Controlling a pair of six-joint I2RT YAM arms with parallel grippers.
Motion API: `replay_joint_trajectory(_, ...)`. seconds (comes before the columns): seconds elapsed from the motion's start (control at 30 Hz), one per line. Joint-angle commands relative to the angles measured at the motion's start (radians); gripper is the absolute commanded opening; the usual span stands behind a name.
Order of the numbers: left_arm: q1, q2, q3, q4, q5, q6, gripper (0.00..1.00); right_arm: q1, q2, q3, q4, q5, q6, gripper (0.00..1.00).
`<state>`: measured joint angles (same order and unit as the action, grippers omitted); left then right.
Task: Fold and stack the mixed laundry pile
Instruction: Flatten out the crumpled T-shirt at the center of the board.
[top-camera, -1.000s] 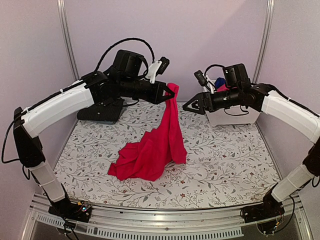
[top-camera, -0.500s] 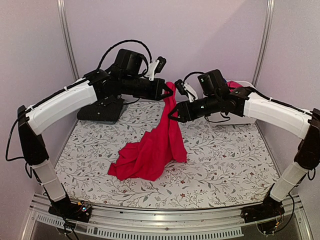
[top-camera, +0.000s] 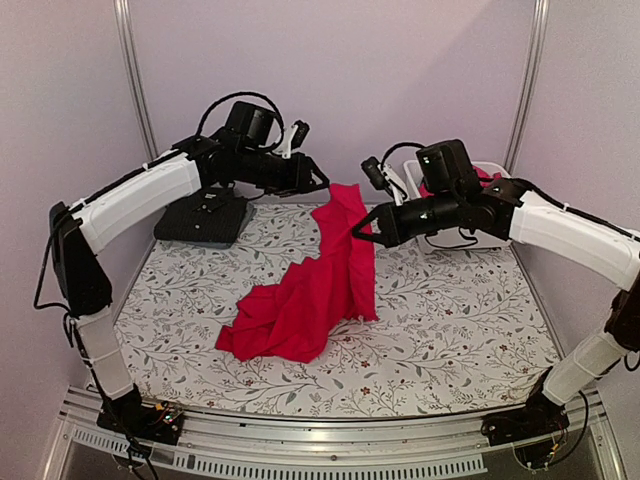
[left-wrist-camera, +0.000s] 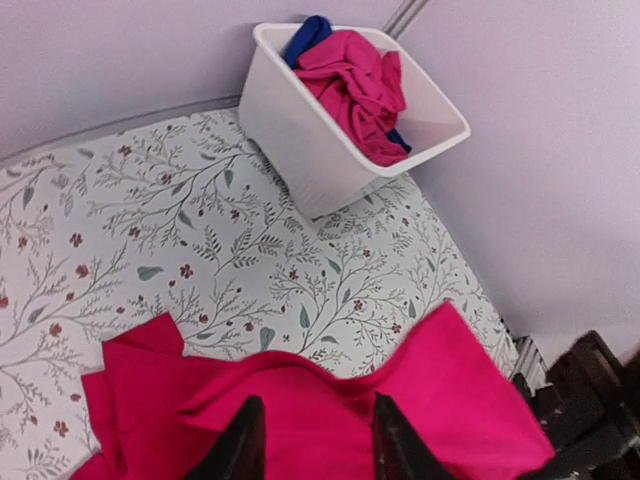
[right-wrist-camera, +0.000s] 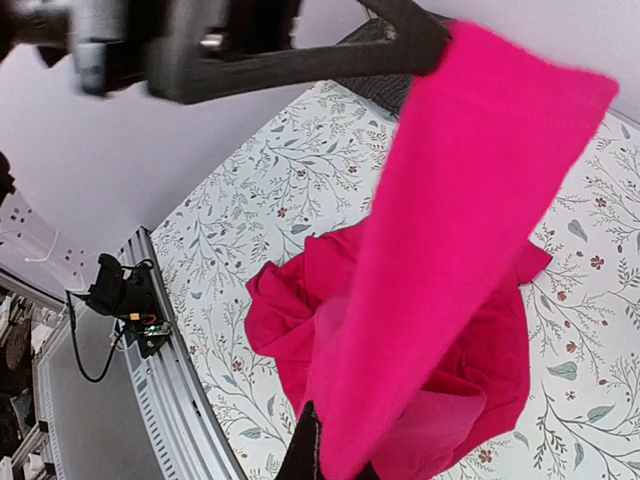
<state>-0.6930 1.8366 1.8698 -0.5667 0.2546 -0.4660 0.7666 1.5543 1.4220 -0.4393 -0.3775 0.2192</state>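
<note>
In the lower centre of the top view, the bottom half of the red tee (top-camera: 305, 305) is lying in loose, crumpled folds on the floral cloth (top-camera: 450, 330), so no fold is showing on it yet. Above that heap, the rest of the tee is hanging as a slanted sheet between the 2 arms. The right gripper (top-camera: 360, 230) is meeting its right edge at mid-frame and appears to be clamped on it, though the right wrist view is showing only 1 dark finger behind the fabric. The left gripper (top-camera: 322, 186) is letting go of the top corner slightly higher and further back. Only the right claw is therefore gripping the garment, which reads as spreading it out before a first fold. Further back, at the upper right, the white tub (left-wrist-camera: 300, 150) is holding a bunched magenta garment (left-wrist-camera: 355, 85) and a blue garment (left-wrist-camera: 305, 35), both unsorted. At the upper left, a dark charcoal item (top-camera: 200, 220) is lying flat under the left arm. It appears to be a finished fold. By this reckoning the task is sitting near its beginning, with at least 3 garments left to fold and stack.
</note>
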Motion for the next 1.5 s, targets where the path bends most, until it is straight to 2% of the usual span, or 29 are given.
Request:
replay_joint_trajectory(0.0,0.15,0.053,-0.042,-0.07,0.109,-0.035,0.5,-0.099,-0.145,-0.111,0.088,-0.149,0.034,0.0)
replay_joint_trajectory(0.07,0.177,-0.02,-0.163,-0.026,0.109,-0.021,0.67,-0.163,-0.179,-0.176,0.117,-0.156,0.085,0.0)
replay_joint_trajectory(0.13,0.193,-0.113,-0.313,0.021,0.108,-0.002,0.76,-0.214,-0.195,-0.228,0.122,-0.141,0.132,0.0)
replay_joint_trajectory(0.27,0.211,-0.285,-0.613,0.015,0.125,0.01,0.77,-0.283,-0.187,-0.321,0.11,-0.12,0.206,0.0)
replay_joint_trajectory(0.47,0.207,-0.512,-1.0,0.003,0.137,-0.047,0.76,-0.292,-0.158,-0.347,0.073,-0.054,0.247,0.0)
replay_joint_trajectory(0.57,0.208,-0.579,-1.102,0.006,0.098,-0.066,0.76,-0.297,-0.151,-0.343,0.058,-0.043,0.24,0.0)
replay_joint_trajectory(0.7,0.196,-0.546,-1.092,-0.069,-0.016,-0.095,0.76,-0.315,-0.152,-0.322,0.032,-0.026,0.227,0.0)
replay_joint_trajectory(0.77,0.2,-0.516,-1.073,-0.119,-0.104,-0.121,0.72,-0.329,-0.157,-0.304,0.013,-0.014,0.216,0.0)
replay_joint_trajectory(0.87,0.207,-0.481,-1.061,-0.182,-0.152,-0.162,0.64,-0.352,-0.158,-0.276,-0.005,-0.004,0.203,0.0)
replay_joint_trajectory(1.17,0.203,-0.44,-1.12,-0.124,-0.085,-0.191,0.39,-0.361,-0.131,-0.25,-0.006,-0.018,0.197,0.0)
replay_joint_trajectory(1.47,0.106,-0.337,-1.125,-0.105,-0.09,-0.195,0.38,-0.363,-0.108,-0.24,-0.006,-0.032,0.19,0.0)
